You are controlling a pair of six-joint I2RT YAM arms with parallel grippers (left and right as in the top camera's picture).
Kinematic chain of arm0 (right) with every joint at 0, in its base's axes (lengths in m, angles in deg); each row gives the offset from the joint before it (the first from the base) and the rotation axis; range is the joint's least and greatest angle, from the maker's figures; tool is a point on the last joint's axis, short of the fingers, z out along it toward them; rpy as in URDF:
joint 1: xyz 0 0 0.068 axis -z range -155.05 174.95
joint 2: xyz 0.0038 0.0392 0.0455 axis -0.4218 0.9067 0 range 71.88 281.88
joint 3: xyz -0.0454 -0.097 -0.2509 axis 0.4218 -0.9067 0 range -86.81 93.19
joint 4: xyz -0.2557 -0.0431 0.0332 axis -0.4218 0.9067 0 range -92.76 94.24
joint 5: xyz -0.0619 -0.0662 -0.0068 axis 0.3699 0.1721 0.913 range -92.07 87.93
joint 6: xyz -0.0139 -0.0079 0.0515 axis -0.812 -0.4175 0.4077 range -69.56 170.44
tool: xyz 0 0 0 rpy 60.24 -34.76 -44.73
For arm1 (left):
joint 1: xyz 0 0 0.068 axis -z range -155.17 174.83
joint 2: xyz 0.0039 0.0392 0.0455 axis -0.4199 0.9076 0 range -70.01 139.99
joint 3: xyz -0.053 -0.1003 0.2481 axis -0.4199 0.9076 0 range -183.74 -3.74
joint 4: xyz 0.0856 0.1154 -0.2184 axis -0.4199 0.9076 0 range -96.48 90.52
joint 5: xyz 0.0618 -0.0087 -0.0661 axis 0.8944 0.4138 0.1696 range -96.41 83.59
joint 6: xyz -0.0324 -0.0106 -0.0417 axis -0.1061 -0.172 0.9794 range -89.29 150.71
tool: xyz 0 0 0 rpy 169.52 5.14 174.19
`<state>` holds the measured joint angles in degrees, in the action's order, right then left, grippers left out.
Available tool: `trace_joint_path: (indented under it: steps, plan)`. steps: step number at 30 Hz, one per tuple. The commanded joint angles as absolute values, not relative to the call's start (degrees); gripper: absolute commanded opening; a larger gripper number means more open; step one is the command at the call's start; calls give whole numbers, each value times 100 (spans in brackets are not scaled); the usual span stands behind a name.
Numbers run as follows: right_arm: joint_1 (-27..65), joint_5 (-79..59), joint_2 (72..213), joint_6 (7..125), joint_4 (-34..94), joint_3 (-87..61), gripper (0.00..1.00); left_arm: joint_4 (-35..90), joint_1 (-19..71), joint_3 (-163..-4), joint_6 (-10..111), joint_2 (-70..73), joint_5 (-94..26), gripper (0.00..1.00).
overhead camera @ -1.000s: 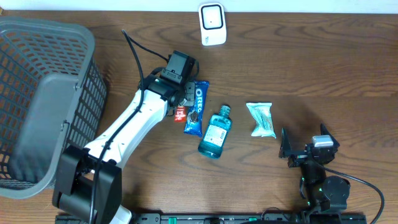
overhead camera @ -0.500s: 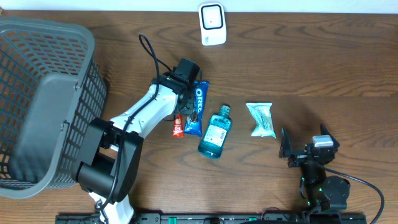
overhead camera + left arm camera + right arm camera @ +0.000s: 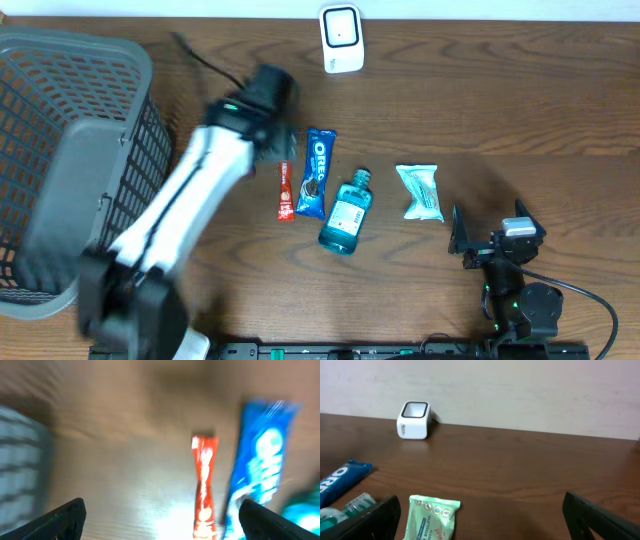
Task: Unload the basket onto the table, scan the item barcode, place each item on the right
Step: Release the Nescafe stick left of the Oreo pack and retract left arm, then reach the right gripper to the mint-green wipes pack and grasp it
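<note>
A red snack bar (image 3: 286,190) lies flat on the table, just left of a blue Oreo pack (image 3: 316,172). My left gripper (image 3: 277,141) is blurred with motion above and behind the bar, open and holding nothing. In the left wrist view the red bar (image 3: 204,485) and Oreo pack (image 3: 260,460) lie ahead of the spread left gripper (image 3: 167,522). The white scanner (image 3: 341,39) stands at the table's far edge. My right gripper (image 3: 488,228) rests open at the near right; the right wrist view shows the scanner (image 3: 413,420) far ahead of the gripper (image 3: 487,520).
A blue mouthwash bottle (image 3: 346,212) lies right of the Oreo pack. A pale green tissue pack (image 3: 421,191) lies further right, near my right gripper. A large grey basket (image 3: 60,150) fills the left side of the table.
My left gripper has opened and let go of the red bar, which now lies on the table. The left arm has swung away to the left and back. The right arm has not moved.
</note>
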<state>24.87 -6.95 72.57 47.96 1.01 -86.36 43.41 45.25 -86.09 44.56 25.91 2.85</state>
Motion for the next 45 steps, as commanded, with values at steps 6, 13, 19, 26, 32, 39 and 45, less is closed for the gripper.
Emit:
trace_joint_path:
  steps: [6,13,19,26,32,39,45]
  plan:
    - [2452,-667,7222,4870,116,-8649,99,4774,3520,-9877,4537,870,418,98]
    - [2452,-667,7222,4870,116,-8649,99,5073,1564,-9962,4882,304,300,98]
    - [2452,-664,7222,4870,116,-8649,99,5480,163,-9962,4880,182,-482,98]
    - [2452,-664,7222,4870,116,-8649,99,5416,-128,-9962,4572,-559,-1223,98]
    - [2452,-667,7222,4870,116,-8649,99,4516,-130,-9962,4554,-1674,-1085,98]
    - [2452,-667,7222,4870,116,-8649,99,2791,-128,-9962,4550,-2447,-314,98]
    - [2452,-664,7222,4868,116,-8649,99,2809,84,-9929,3641,-2834,-463,98]
